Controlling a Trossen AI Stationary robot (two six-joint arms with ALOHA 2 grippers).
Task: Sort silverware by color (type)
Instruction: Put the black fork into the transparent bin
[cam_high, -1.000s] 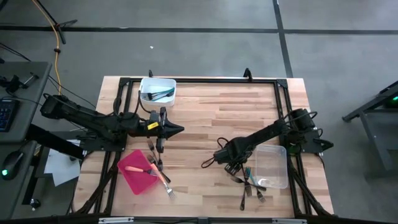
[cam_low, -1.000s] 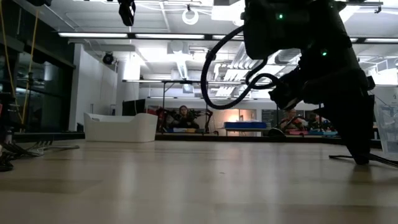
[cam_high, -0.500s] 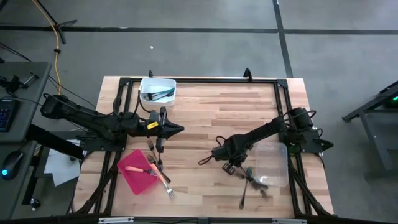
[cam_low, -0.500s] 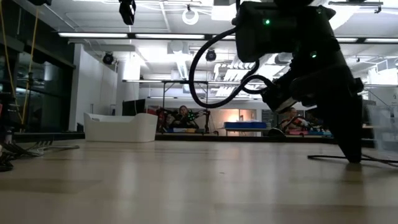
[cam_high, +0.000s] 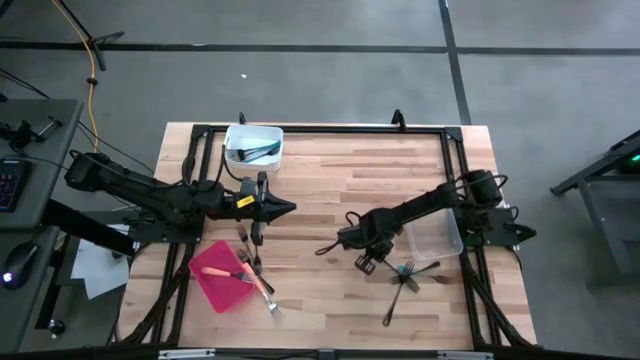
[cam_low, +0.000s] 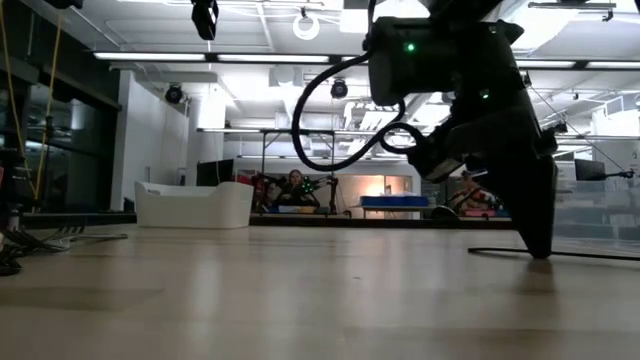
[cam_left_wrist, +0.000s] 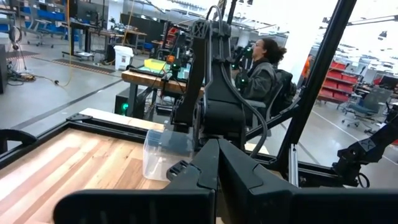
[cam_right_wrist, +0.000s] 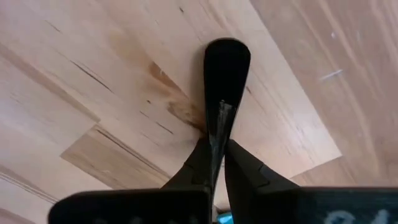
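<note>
My right gripper (cam_right_wrist: 216, 146) points steeply down at the table's right half (cam_high: 362, 262), its tips at the table top (cam_low: 540, 245), and is shut on a dark utensil (cam_right_wrist: 225, 74). Just right of it, loose forks (cam_high: 403, 277) lie fanned out on the wood. Dark utensils sit in a white tub (cam_high: 253, 143) at the far left. Orange forks lie on a red tray (cam_high: 218, 275) at the near left, with dark forks (cam_high: 248, 255) beside it. My left gripper (cam_high: 288, 208) hovers level and shut at the left, holding nothing (cam_left_wrist: 217, 152). My right gripper pinches the dark utensil's slim handle (cam_right_wrist: 219, 121) between its two fingers, coming from above and pointing steeply down. The handle's rounded end (cam_right_wrist: 227, 57) sticks out past the fingertips, close over the wood. Whether the utensil is lifted clear does not show.
A clear plastic tub (cam_high: 432, 235) stands at the right edge, partly under my right arm. A black frame (cam_high: 330, 130) runs round the table. Bare wood (cam_high: 340, 180) lies between the two arms. A person (cam_left_wrist: 264, 68) is beyond the table's right side.
My right gripper has shut and has gone toward the table's left and a little toward its far edge. The forks near it have slid and now lie fanned out. The clear tub has shifted toward the far edge.
</note>
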